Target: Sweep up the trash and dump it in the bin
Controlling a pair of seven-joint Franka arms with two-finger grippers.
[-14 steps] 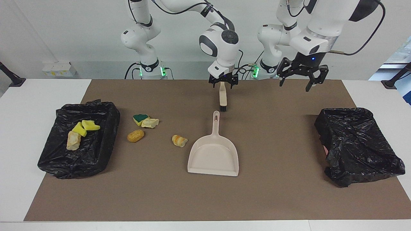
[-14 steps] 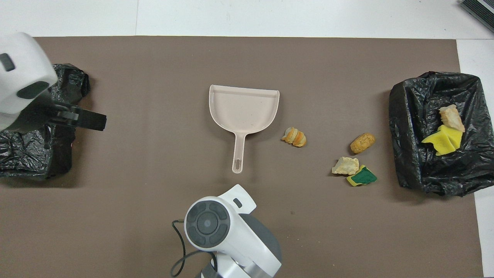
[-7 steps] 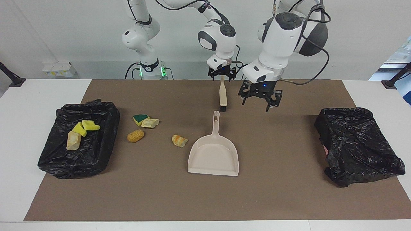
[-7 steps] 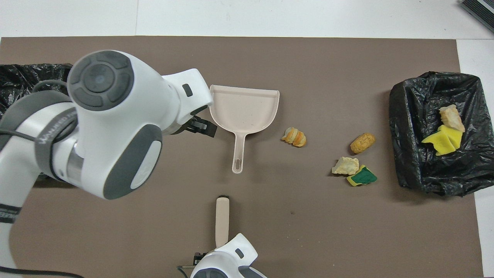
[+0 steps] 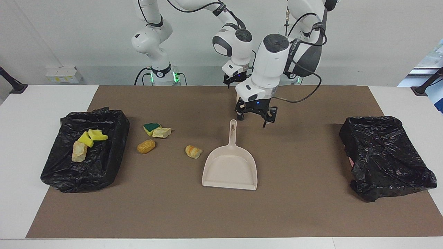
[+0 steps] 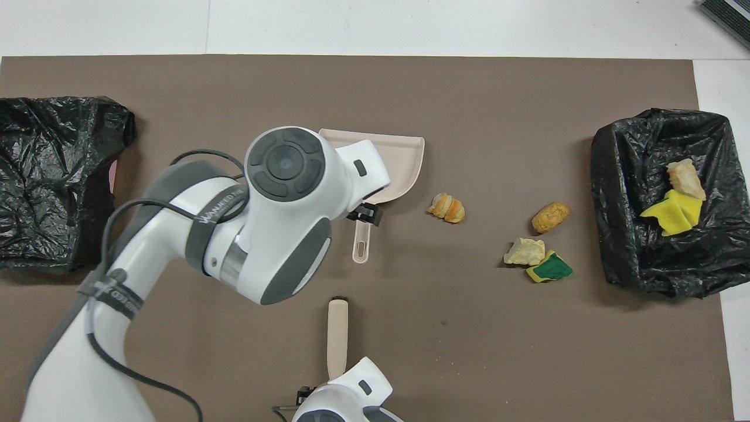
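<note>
Four scraps of trash (image 5: 154,130) loose on the mat beside the bin (image 5: 114,152), three more inside. Left gripper (image 5: 256,117) spread open over the dustpan (image 5: 231,167) handle. Right gripper (image 5: 237,79) at the brush (image 6: 337,328) handle; grip unreadable.

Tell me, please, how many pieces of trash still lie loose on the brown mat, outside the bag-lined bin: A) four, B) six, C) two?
A: the striped lump, orange-brown lump, beige chunk and green-and-yellow sponge lie on the mat.
</note>
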